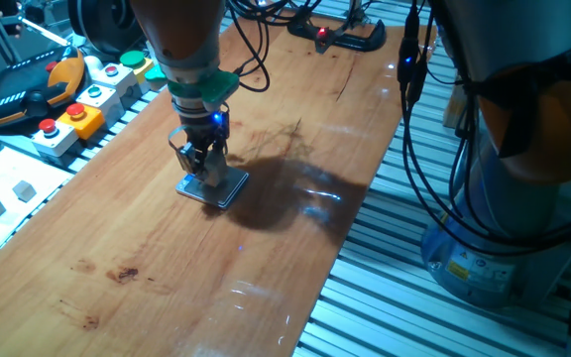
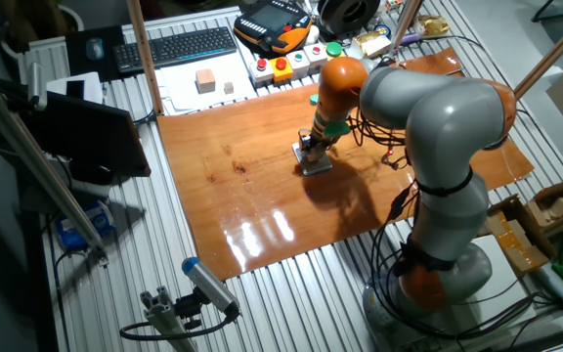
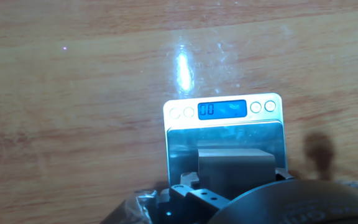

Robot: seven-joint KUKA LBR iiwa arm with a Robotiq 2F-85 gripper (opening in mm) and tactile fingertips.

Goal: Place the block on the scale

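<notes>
Directly beneath the hand (image 1: 204,165), between its fingers: the block (image 3: 235,167), over the middle of the scale (image 3: 224,109) on the table (image 1: 147,258). Closed on the block, apparently; display reading zero, so likely not resting yet. Straight down, then release.

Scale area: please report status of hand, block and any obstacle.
Hand low over the scale, shut on the block. Block just above the plate; contact not clear. Display lit. Nothing in the way.
</notes>
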